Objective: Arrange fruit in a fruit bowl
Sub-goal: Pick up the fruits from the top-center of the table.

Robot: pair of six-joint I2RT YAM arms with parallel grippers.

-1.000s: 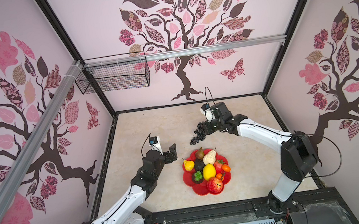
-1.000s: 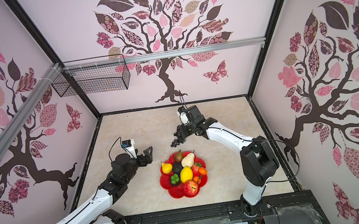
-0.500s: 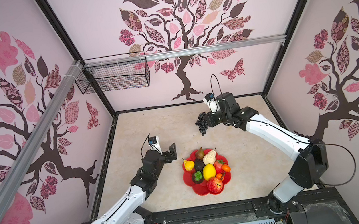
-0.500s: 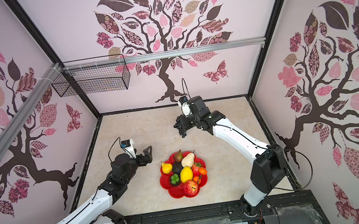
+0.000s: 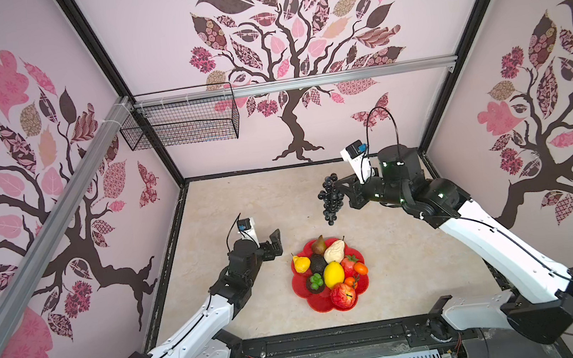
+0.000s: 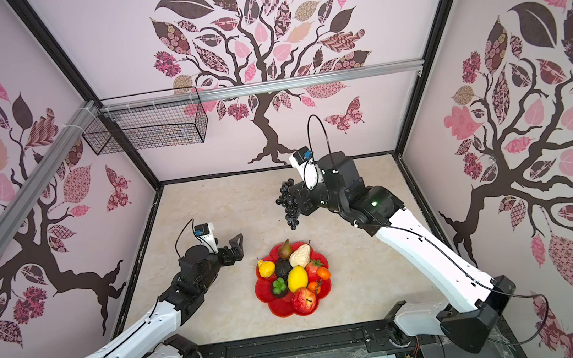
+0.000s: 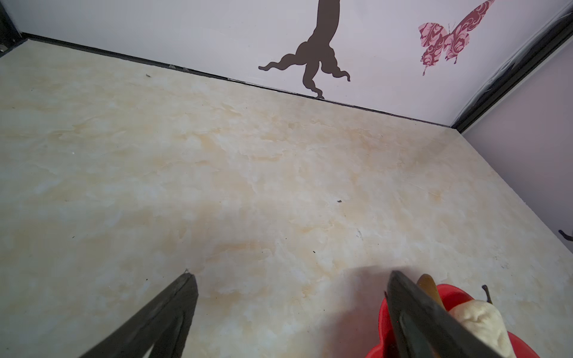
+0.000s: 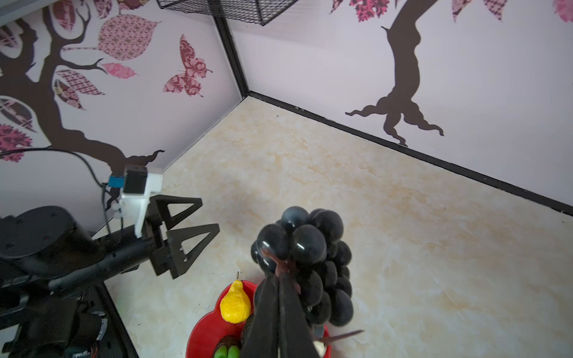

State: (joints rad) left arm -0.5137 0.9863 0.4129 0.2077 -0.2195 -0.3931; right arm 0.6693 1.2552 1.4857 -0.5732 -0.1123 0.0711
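Right tool (image 5: 338, 185) is clenched on the stem of the black grape bunch (image 5: 332, 198). Its glossy round beads hang in the air, near the centre in both top views, up-frame of the fruit bowl (image 5: 316, 304). The bowl is shiny red plastic with a scalloped petal rim, lower centre on the marbled beige bench (image 5: 243, 200). It holds a smooth lemon (image 5: 334, 274), red apple (image 5: 343, 295), cream pear (image 5: 335, 252), brown pear (image 5: 319, 245) and bumpy avocado (image 5: 318, 263). Left tool (image 5: 273, 244) has flat black triangular fingers spread wide, released, just left of the bowl.
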